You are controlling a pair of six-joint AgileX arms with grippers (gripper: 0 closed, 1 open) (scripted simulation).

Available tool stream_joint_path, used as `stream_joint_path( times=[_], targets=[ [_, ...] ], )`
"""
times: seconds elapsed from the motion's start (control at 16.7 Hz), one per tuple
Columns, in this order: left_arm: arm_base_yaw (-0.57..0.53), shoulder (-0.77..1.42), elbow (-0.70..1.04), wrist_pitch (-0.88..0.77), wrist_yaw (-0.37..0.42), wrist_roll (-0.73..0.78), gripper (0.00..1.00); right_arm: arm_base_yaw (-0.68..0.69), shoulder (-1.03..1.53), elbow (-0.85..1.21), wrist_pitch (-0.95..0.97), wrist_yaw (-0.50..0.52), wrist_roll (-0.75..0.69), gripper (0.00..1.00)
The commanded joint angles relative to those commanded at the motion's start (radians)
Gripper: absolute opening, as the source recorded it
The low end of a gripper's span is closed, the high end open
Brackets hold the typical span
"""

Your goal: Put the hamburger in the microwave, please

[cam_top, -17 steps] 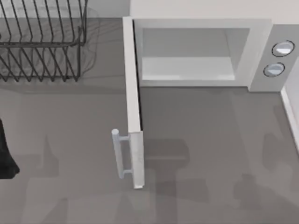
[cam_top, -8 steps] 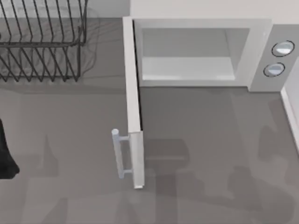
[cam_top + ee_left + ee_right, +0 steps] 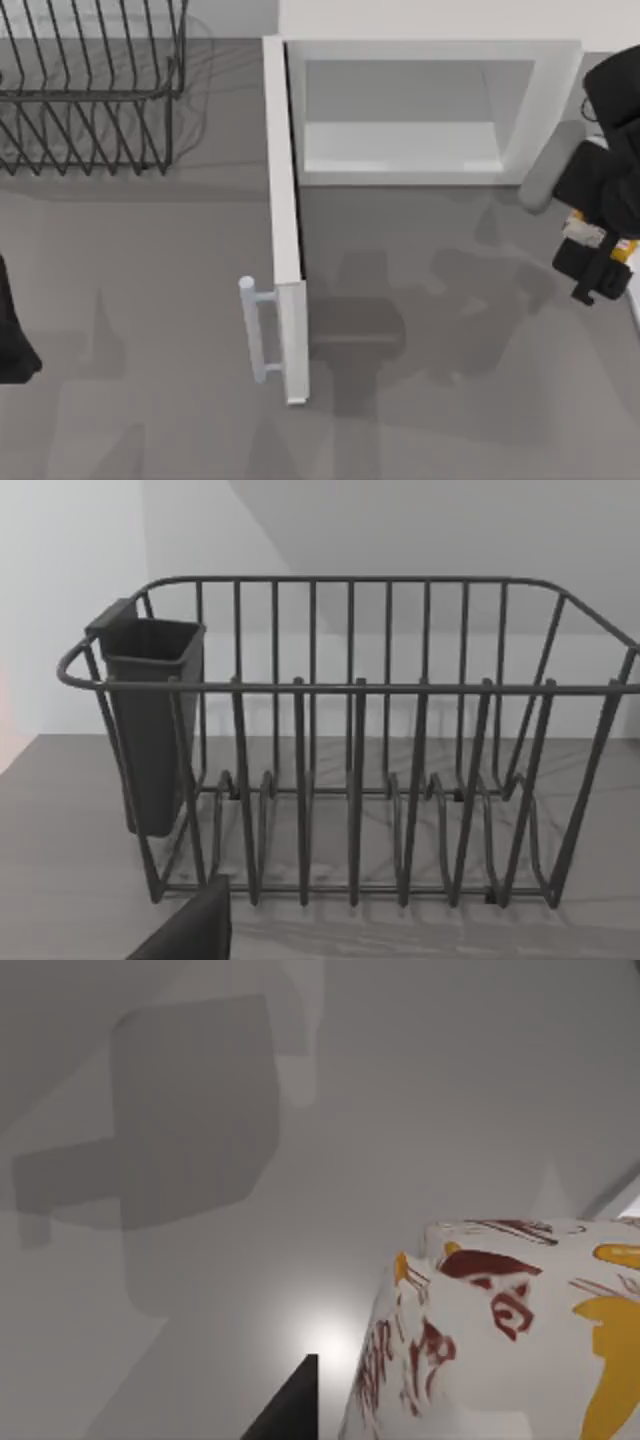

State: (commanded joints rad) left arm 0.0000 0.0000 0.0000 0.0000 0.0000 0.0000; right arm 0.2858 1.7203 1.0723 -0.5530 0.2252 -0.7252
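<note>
The microwave [image 3: 430, 50] stands at the back right, its door [image 3: 284, 220] swung wide open toward the front and its pale cavity [image 3: 400, 145] bare. My right gripper [image 3: 596, 262] hovers in front of the microwave's right end, shut on the hamburger [image 3: 579, 229], whose cream and yellow patches peek out from under it. Up close in the right wrist view, the hamburger [image 3: 500, 1330] is white with red and yellow print, beside a dark finger [image 3: 290, 1400]. The right arm covers the knob panel. My left gripper [image 3: 10, 330] is parked at the left edge.
A dark wire rack [image 3: 90, 100] stands at the back left; in the left wrist view the rack [image 3: 350, 760] holds a dark cup [image 3: 150, 720] at one end. The door's bar handle [image 3: 255, 330] sticks out to the left. Grey tabletop lies open between door and right arm.
My right arm has come in from the right edge carrying the hamburger and now covers the two knobs. The door and my left arm have not moved.
</note>
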Motion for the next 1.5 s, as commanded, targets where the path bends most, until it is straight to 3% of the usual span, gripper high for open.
stream_joint_path(
  times=[0.48, 0.78, 1.26, 1.5],
  targets=[
    [0.0, 0.0, 0.0, 0.0, 0.0, 0.0, 1.0, 0.226, 0.386, 0.091, 0.792, 0.24, 0.647, 0.0],
    [0.0, 0.0, 0.0, 0.0, 0.0, 0.0, 1.0, 0.318, 0.519, 0.126, 1.101, 0.356, 0.932, 0.0],
    [0.0, 0.0, 0.0, 0.0, 0.0, 0.0, 1.0, 0.332, 0.533, 0.14, 1.157, 0.381, 0.99, 0.0],
    [0.0, 0.0, 0.0, 0.0, 0.0, 0.0, 1.0, 0.309, 0.616, 0.252, 1.113, 0.363, 0.979, 0.0]
  ],
)
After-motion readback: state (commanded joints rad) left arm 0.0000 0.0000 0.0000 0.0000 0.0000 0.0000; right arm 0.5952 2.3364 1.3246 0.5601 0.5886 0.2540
